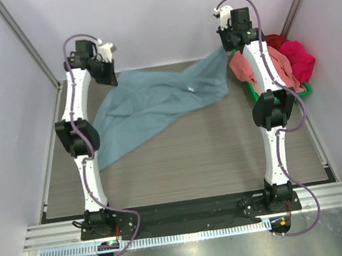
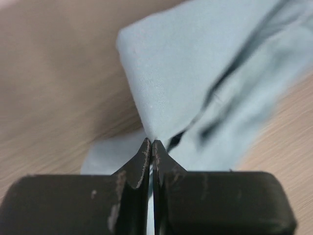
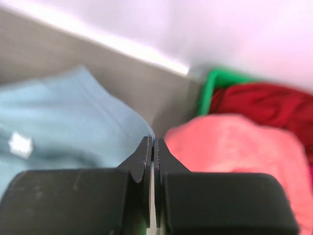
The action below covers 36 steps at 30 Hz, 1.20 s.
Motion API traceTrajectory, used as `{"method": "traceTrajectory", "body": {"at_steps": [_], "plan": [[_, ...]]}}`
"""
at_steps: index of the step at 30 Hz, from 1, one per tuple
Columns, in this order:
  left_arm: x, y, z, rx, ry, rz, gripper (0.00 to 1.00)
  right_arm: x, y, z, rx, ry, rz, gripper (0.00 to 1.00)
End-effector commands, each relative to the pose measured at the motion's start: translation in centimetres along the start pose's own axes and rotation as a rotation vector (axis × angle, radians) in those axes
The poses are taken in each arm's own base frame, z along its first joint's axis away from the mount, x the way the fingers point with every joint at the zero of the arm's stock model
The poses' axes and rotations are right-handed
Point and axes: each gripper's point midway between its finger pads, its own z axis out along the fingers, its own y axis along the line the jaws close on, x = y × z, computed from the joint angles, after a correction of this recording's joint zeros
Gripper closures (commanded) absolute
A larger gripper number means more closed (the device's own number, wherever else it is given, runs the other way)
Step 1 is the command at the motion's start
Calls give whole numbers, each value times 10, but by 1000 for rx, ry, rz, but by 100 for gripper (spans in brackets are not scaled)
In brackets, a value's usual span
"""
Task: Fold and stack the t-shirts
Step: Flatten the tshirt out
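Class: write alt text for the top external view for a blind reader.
Two arms hold a blue-grey shirt spread across the table, the left gripper and right gripper each shut on an edge. At right, a green bin holds salmon, magenta and red shirts.

A large t-shirt (image 1: pixel 155 105) is spread across the table's (image 1: pixel 194 163) far half; to its right, other t-shirts (image 1: pixel 282 59) are heaped in a bin (image 1: pixel 306 92).
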Motion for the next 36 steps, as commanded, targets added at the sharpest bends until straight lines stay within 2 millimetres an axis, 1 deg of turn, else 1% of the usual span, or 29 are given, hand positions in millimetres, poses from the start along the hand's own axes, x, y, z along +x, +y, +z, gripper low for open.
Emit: {"method": "traceTrajectory", "body": {"at_steps": [1, 2, 4, 5, 6, 7, 8, 9, 10, 11, 12, 13, 14, 15, 16, 17, 18, 19, 21, 22, 24, 25, 27, 28, 29, 32, 33, 34, 36], "plan": [[-85, -26, -128, -117, -343, 156, 100, -85, -29, -55, 100, -253, -37, 99], [-87, -38, -148, -112, -366, 170, 100, -89, -28, -70, 100, -267, -52, 99], [-77, -52, -156, -73, -347, 182, 100, -94, -22, -83, 69, -297, -84, 99], [-72, -63, -171, -68, -345, 205, 100, -86, -17, -97, 53, -283, -109, 99], [-65, -70, -177, -62, -337, 210, 100, -80, -13, -100, 37, -273, -125, 99], [-45, -77, -162, -28, -272, 198, 100, -55, -4, -94, 5, -216, -135, 99], [-33, -83, -161, -11, -243, 195, 98, -46, -1, -99, -1, -198, -172, 99], [-22, -94, -170, 2, -232, 211, 98, -46, -2, -117, 6, -207, -192, 99], [6, -97, -153, 34, -148, 182, 97, -15, 8, -108, -25, -137, -208, 99], [26, -107, -148, 63, -97, 170, 94, -2, 10, -110, -33, -113, -222, 99], [40, -114, -153, 74, -78, 145, 91, 0, 12, -122, -34, -117, -247, 99], [54, -118, -150, 95, -50, 125, 86, 27, 20, -114, -64, -59, -252, 99], [90, -124, -135, 146, 42, 75, 70, 35, 23, -116, -74, -47, -257, 99], [103, -127, -133, 158, 68, 58, 64, 45, 27, -116, -85, -28, -257, 99], [114, -132, -138, 158, 71, 40, 61, 60, 32, -114, -100, 4, -252, 99], [128, -132, -132, 163, 97, 26, 54, 67, 33, -112, -101, 18, -248, 99], [132, -130, -132, 142, 96, 27, 50, 72, 35, -111, -105, 31, -239, 99], [128, -126, -133, 115, 71, 38, 44, 79, 37, -107, -109, 51, -229, 99], [121, -113, -132, 51, 55, 56, 39, 84, 37, -105, -108, 64, -213, 99], [117, -107, -124, 42, 60, 64, 37, 87, 39, -104, -113, 71, -203, 99], [101, -97, -121, 11, 43, 86, 37, 88, 40, -104, -117, 73, -196, 99], [101, -96, -116, 25, 62, 90, 38, 89, 42, -103, -120, 75, -197, 99], [102, -88, -95, 46, 113, 92, 38, 90, 42, -102, -120, 79, -200, 99], [94, -85, -90, 48, 99, 87, 37, 91, 42, -101, -121, 84, -200, 99], [99, -81, -71, 72, 141, 60, 37, 94, 43, -99, -122, 90, -200, 99], [88, -83, -49, 126, 161, 24, 39, 97, 44, -93, -127, 102, -191, 99], [93, -82, -31, 147, 202, -17, 40, 100, 44, -90, -130, 112, -184, 99], [85, -82, -26, 147, 195, -14, 43, 100, 44, -88, -130, 112, -181, 99], [86, -79, -6, 139, 215, -7, 48, 103, 45, -85, -133, 121, -177, 99]]}}
